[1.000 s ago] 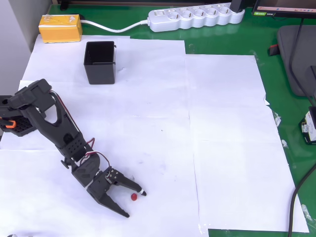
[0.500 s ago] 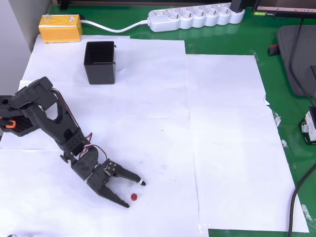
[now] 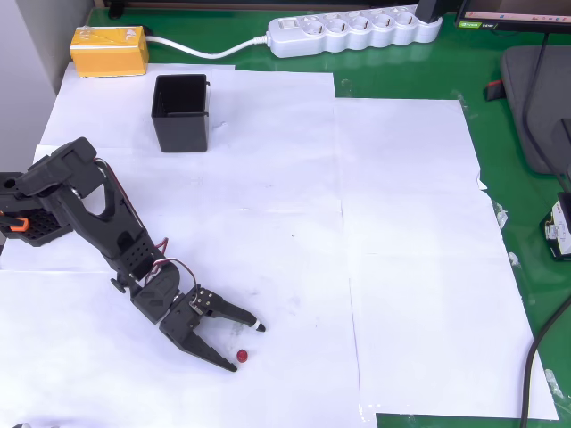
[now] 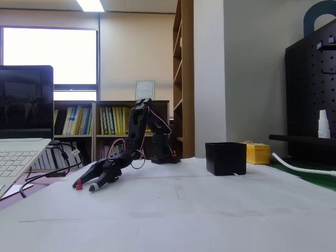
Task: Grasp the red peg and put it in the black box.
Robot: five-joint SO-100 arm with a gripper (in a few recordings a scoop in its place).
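Red peg [image 3: 242, 355] between gripper [image 3: 247, 346] fingertips

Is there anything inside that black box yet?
From overhead, the black box looks empty: only dark walls and floor show, though shadow hides its corners. The red peg lies on the white paper between the gripper fingers.

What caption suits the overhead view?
Open gripper brackets the red peg on white paper, far from the black box.
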